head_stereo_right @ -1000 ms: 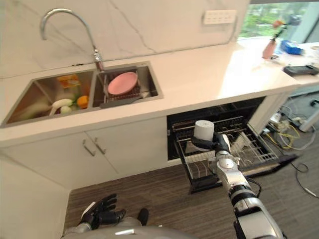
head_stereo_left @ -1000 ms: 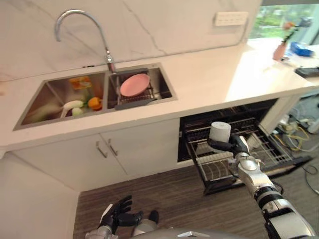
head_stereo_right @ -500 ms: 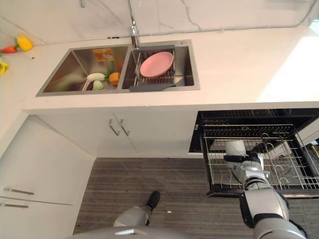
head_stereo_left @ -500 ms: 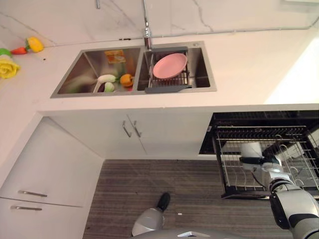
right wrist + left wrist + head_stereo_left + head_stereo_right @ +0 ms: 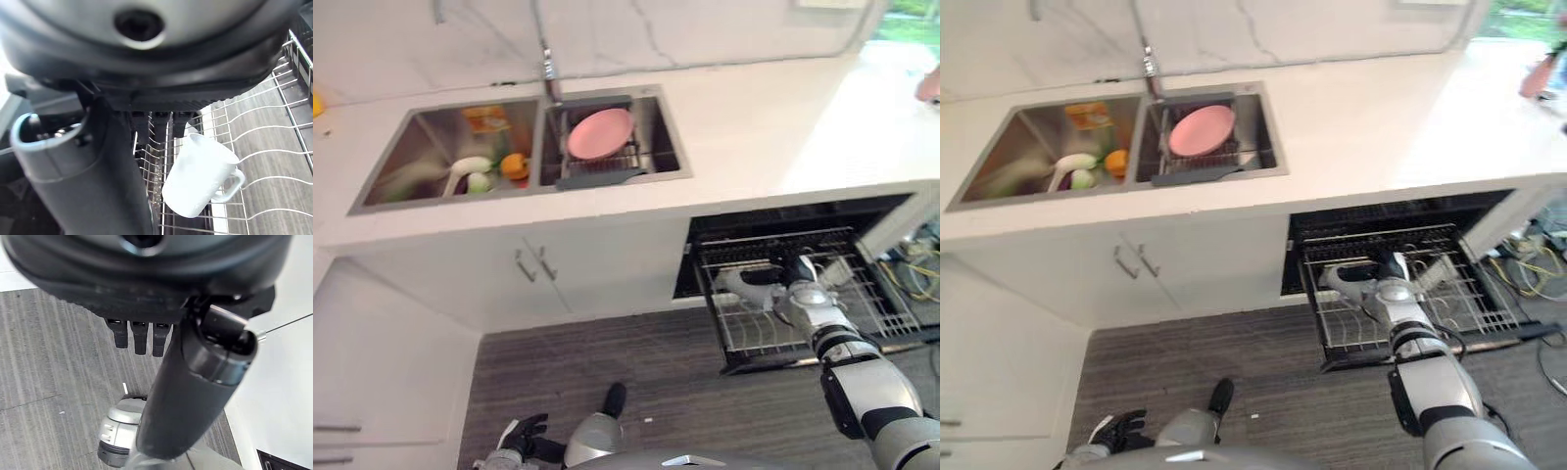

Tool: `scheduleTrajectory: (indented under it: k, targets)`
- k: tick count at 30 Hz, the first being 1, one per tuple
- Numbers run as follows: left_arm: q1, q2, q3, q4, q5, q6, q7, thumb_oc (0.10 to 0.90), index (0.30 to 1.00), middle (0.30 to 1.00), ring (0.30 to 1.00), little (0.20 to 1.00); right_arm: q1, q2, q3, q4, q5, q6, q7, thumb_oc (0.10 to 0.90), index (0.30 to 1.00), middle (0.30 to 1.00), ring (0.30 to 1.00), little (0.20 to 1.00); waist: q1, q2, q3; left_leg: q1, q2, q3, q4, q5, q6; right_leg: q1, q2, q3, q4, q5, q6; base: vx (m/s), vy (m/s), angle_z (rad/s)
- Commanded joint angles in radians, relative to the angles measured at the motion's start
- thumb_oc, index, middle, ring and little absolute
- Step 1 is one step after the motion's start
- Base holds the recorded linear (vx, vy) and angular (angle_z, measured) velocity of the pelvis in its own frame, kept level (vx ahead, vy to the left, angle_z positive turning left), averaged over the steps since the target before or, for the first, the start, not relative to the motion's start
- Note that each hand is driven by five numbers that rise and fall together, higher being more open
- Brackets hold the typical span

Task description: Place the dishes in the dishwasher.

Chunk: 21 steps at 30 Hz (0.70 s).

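A white mug [image 5: 200, 176] with a handle lies tilted on the wires of the pulled-out dishwasher rack [image 5: 862, 294]. My right hand [image 5: 800, 294] reaches into the rack from the right. Its fingers [image 5: 155, 122] are straight and end just short of the mug's rim, and the thumb stands apart from the mug. In the eye views the mug [image 5: 734, 284] shows just left of that hand. A pink plate [image 5: 599, 134] leans in a dark drying rack in the right basin of the sink [image 5: 411, 166]. My left hand [image 5: 514, 439] hangs low by the floor, relaxed and holding nothing.
The left basin holds an orange fruit [image 5: 514, 164] and a white-green vegetable [image 5: 470, 166]. A faucet [image 5: 546, 59] rises behind the sink. White cupboard doors [image 5: 529, 264] stand left of the open dishwasher. Loose cables [image 5: 920, 264] lie to its right.
The camera has swung about. My right hand has lowered the mug from upright above the rack down into it. The mug now lies tilted with the thumb off it.
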Motion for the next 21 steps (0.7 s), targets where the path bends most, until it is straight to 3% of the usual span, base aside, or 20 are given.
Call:
scheduleTrajectory:
  k: [1,3,4,5,6,7,8,10,14,15,16,17,20,21]
  targets:
    - [-0.004,-0.013,-0.024,0.086,-0.024,-0.001,0.020,0.800,0.900,0.900,0.900,0.900,0.068,-0.047,-0.032,-0.238,0.088,-0.137,-0.047,0.800,0.900,0.900,0.900,0.900,-0.006,0.028,-0.042,0.044,0.106,0.060,0.005,-0.062,-0.098,-0.001,-0.014,0.040,0.019,-0.107,-0.010,-0.03,-0.057,-0.20]
    - [-0.012,-0.023,-0.010,0.117,-0.014,0.001,0.028,0.800,0.900,0.900,0.900,0.900,0.190,-0.041,-0.083,-0.419,0.130,-0.169,-0.036,0.800,0.900,0.900,0.900,0.900,-0.029,0.038,-0.035,0.037,0.121,0.053,0.005,-0.044,-0.112,-0.006,0.002,0.057,0.017,-0.122,-0.021,-0.04,-0.050,-0.20]
    - [-0.019,-0.039,0.021,0.166,0.004,0.004,0.043,0.800,0.900,0.900,0.900,0.900,0.327,-0.020,-0.147,-0.576,0.158,-0.211,-0.032,0.800,0.900,0.900,0.900,0.900,-0.075,0.046,-0.025,0.024,0.126,0.084,0.012,-0.039,-0.108,-0.010,0.002,0.064,0.015,-0.131,-0.019,-0.03,-0.005,-0.04]
    - [-0.017,-0.039,0.020,0.168,0.005,0.003,0.044,0.800,0.900,0.900,0.900,0.900,0.336,-0.019,-0.150,-0.586,0.157,-0.208,-0.033,0.800,0.900,0.900,0.900,0.900,-0.074,0.046,-0.027,0.024,0.126,0.083,0.012,-0.039,-0.108,-0.009,0.002,0.062,0.015,-0.132,-0.019,-0.03,0.045,0.12]
    - [-0.016,-0.047,0.030,0.178,0.007,0.006,0.046,0.800,0.900,0.900,0.900,0.900,0.393,-0.007,-0.182,-0.651,0.166,-0.222,-0.040,0.800,0.900,0.900,0.900,0.900,-0.093,0.048,-0.018,0.018,0.119,0.109,0.033,-0.037,-0.099,-0.009,-0.004,0.066,0.014,-0.132,-0.020,-0.10,0.128,0.09]
    - [-0.019,-0.063,0.045,0.212,0.036,0.011,0.053,0.800,0.900,0.900,0.900,0.900,0.481,0.030,-0.231,-0.759,0.179,-0.246,-0.048,0.800,0.900,0.900,0.900,0.900,-0.148,0.039,0.010,-0.036,0.107,0.209,0.138,-0.059,-0.073,-0.011,-0.030,0.071,0.014,-0.120,-0.017,-0.10,0.137,0.06]
    - [-0.018,-0.061,0.045,0.214,0.037,0.009,0.054,0.800,0.900,0.900,0.900,0.900,0.488,0.033,-0.233,-0.769,0.177,-0.241,-0.050,0.800,0.900,0.900,0.900,0.900,-0.146,0.036,0.006,-0.044,0.105,0.210,0.150,-0.067,-0.070,-0.013,-0.032,0.072,0.014,-0.119,-0.015,-0.10,0.184,0.19]
    - [-0.014,-0.073,0.070,0.235,0.060,0.009,0.058,0.800,0.900,0.900,0.900,0.900,0.549,0.067,-0.263,-0.856,0.154,-0.245,-0.052,0.800,0.900,0.900,0.900,0.900,-0.182,0.030,0.010,-0.054,0.132,0.330,0.196,-0.091,-0.058,-0.027,-0.058,0.073,0.017,-0.102,-0.005,-0.02,0.182,0.25]
    - [-0.013,-0.073,0.069,0.235,0.060,0.009,0.058,0.800,0.900,0.900,0.900,0.900,0.550,0.068,-0.263,-0.857,0.154,-0.244,-0.052,0.800,0.900,0.900,0.900,0.900,-0.181,0.029,0.009,-0.054,0.132,0.331,0.196,-0.091,-0.058,-0.028,-0.058,0.074,0.017,-0.101,-0.005,0.01,0.077,0.06]
    - [-0.005,-0.086,0.095,0.254,0.059,0.011,0.073,0.800,0.900,0.900,0.900,0.900,0.556,0.085,-0.259,-0.909,0.141,-0.252,-0.037,0.800,0.900,0.900,0.900,0.900,-0.194,0.038,0.008,-0.026,0.110,0.328,0.172,-0.122,-0.044,-0.050,-0.077,0.096,0.022,-0.075,0.012,0.22,1.001,0.17]
    - [-0.005,-0.083,0.105,0.298,0.128,0.026,0.056,0.800,0.900,0.900,0.900,0.900,0.571,0.111,-0.260,-1.062,0.170,-0.282,0.037,0.800,0.900,0.900,0.900,0.900,-0.222,0.027,-0.031,0.061,-0.020,0.358,0.057,-0.166,0.053,-0.082,-0.233,0.128,0.175,0.014,0.053,0.22,1.011,0.05]
    - [-0.006,-0.083,0.105,0.298,0.128,0.026,0.056,0.800,0.900,0.900,0.900,0.900,0.571,0.111,-0.261,-1.062,0.171,-0.282,0.037,0.800,0.900,0.900,0.900,0.900,-0.221,0.024,-0.030,0.063,-0.025,0.359,0.055,-0.166,0.056,-0.085,-0.239,0.131,0.182,0.013,0.056,0.23,0.975,0.11]
    - [-0.016,-0.054,0.084,0.273,0.118,0.031,0.031,0.800,0.900,0.900,0.900,0.900,0.503,0.120,-0.223,-1.141,0.232,-0.309,0.089,0.800,0.900,0.900,0.900,0.900,-0.220,0.031,-0.035,0.132,-0.102,0.361,0.046,-0.219,0.124,-0.123,-0.356,0.101,0.425,0.103,0.059,0.15,0.438,-0.02]
    - [-0.017,-0.053,0.085,0.272,0.118,0.031,0.030,0.800,0.900,0.900,0.900,0.900,0.501,0.119,-0.224,-1.139,0.234,-0.309,0.090,0.800,0.900,0.900,0.900,0.900,-0.221,0.027,-0.033,0.134,-0.107,0.361,0.045,-0.220,0.127,-0.126,-0.364,0.104,0.434,0.100,0.060,0.12,0.379,0.21]
